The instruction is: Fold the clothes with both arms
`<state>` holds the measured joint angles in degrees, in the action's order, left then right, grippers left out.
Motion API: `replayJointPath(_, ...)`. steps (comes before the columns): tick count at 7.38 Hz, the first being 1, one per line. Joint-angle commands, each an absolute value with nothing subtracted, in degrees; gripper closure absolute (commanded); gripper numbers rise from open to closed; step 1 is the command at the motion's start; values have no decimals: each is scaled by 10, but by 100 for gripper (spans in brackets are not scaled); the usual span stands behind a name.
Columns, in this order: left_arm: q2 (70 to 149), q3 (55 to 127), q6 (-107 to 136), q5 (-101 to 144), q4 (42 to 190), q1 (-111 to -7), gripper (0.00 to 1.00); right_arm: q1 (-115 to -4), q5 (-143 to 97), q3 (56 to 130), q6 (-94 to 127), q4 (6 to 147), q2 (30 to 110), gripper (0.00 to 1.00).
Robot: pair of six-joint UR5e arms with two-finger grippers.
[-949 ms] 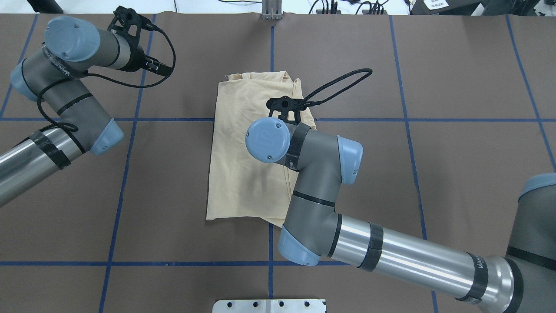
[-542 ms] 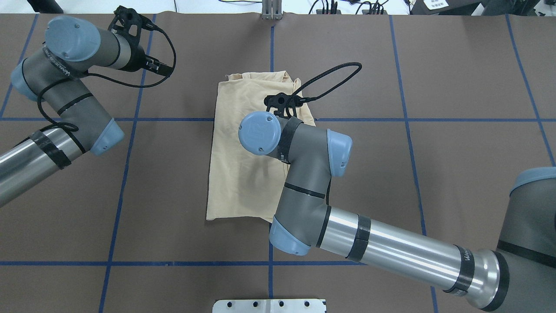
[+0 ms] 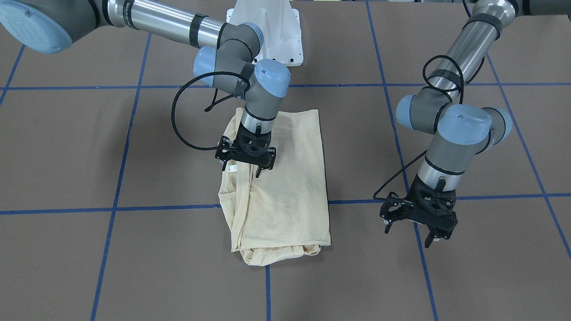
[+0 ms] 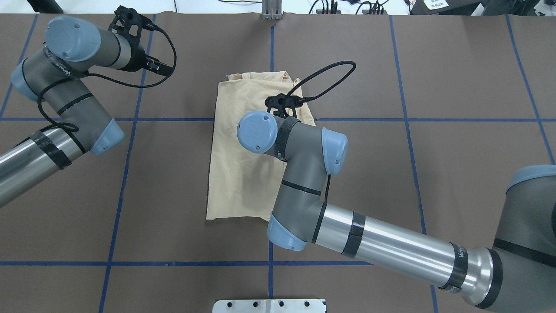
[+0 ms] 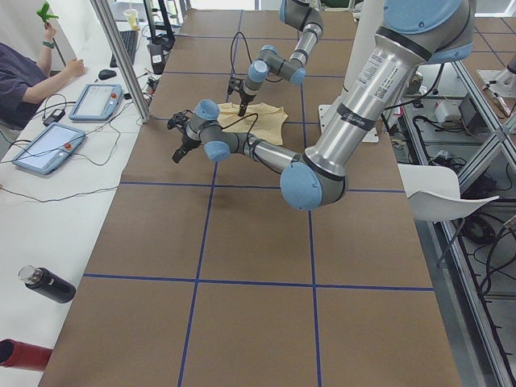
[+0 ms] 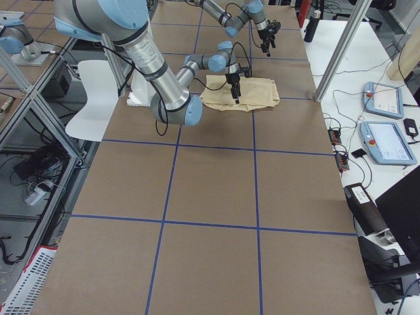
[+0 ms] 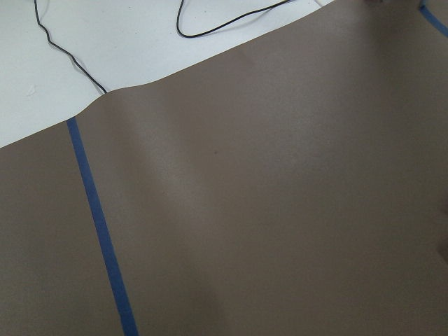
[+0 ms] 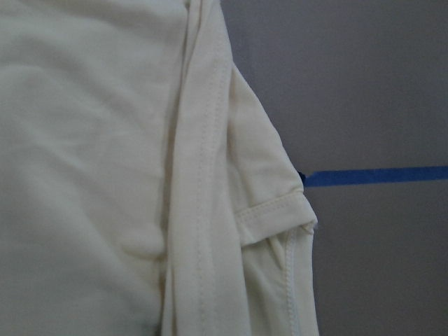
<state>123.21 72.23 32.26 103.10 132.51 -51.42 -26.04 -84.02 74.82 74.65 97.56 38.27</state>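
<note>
While the right gripper hangs over the T-shirt, jaws spread wide with nothing between them, the left gripper sits over bare table at lower right of the front-facing view, also spread, empty, well apart from the cloth. Shirt lies mid-table, folded into a long strip, plain side up, print not showing. Right tips are at the bundled edge on the strip's left in that view, just beside the small neck label; can't tell if they touch fabric. Right wrist cam shows stacked hems and a sleeve cuff poking out at that edge, next to a blue tape line. My read: it's lining up a pinch for the next fold. To do it well: come straight down and get the pads round every layer incl. the cuff, otherwise the thin fabric will likely peel apart on lift. A one-point lift on a strip this long would probably skew it, so bring the left arm in to take a matching spot before lifting, then carry both across level
</note>
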Motion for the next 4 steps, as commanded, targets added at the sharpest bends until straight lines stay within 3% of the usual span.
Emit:
replayJointPath(1, 1232, 722, 323, 1031, 1325, -514, 0, -264, -840, 747, 738, 999, 382, 0)
replayJointPath(4, 1232, 724, 323, 1031, 1325, -510, 0, -283, -843, 753, 689, 1040, 384, 0)
